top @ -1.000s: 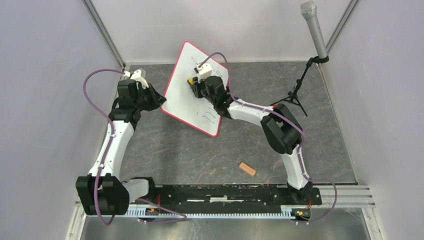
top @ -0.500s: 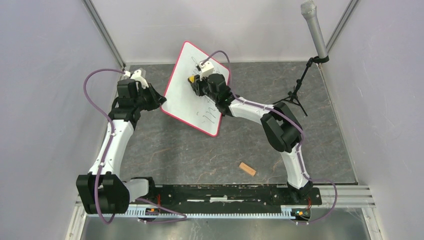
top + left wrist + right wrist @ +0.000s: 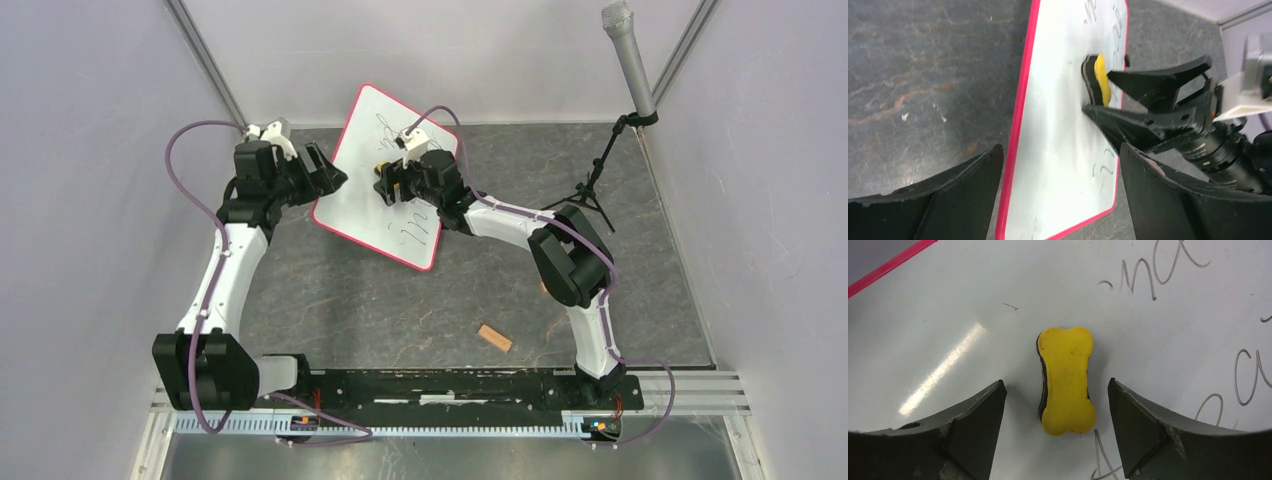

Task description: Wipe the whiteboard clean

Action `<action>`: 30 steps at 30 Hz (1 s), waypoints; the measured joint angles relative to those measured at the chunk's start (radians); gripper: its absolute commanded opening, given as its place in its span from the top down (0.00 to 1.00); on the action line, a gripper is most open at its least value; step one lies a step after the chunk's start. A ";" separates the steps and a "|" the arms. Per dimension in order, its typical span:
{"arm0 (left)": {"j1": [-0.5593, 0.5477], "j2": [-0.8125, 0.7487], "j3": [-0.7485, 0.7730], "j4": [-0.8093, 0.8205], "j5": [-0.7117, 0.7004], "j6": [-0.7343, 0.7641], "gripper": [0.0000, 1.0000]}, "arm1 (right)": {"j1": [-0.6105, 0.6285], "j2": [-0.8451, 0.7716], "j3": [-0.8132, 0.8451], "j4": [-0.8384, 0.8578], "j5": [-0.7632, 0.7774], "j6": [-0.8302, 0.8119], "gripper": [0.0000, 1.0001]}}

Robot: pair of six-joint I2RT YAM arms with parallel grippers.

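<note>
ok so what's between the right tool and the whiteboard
A yellow bone-shaped eraser lies on the whiteboard, untouched in the gap of the open right tool, clearest in the right wrist view.

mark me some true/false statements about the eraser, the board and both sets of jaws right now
1. A yellow bone-shaped eraser lies on the whiteboard. True.
2. The right gripper has its jaws clamped on the eraser. False: the jaws stand open, with a gap on each side of it.
3. The whiteboard is wiped clean. False: black handwriting shows on it.
4. The left gripper is open, with the board's red rim between its jaws. True.
5. The tan block sits on the whiteboard. False: it lies on the table, nearer the arm bases.
</note>
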 measured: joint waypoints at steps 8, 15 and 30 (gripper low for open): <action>0.000 0.174 0.138 0.026 0.029 -0.024 0.01 | -0.043 -0.004 -0.005 -0.018 -0.068 0.010 0.19; -0.003 0.318 0.247 0.004 0.077 -0.048 0.04 | -0.052 -0.021 -0.034 -0.008 -0.081 0.026 0.18; -0.032 0.429 0.333 0.010 0.153 -0.050 0.08 | -0.248 -0.321 -0.570 0.102 -0.127 0.137 0.12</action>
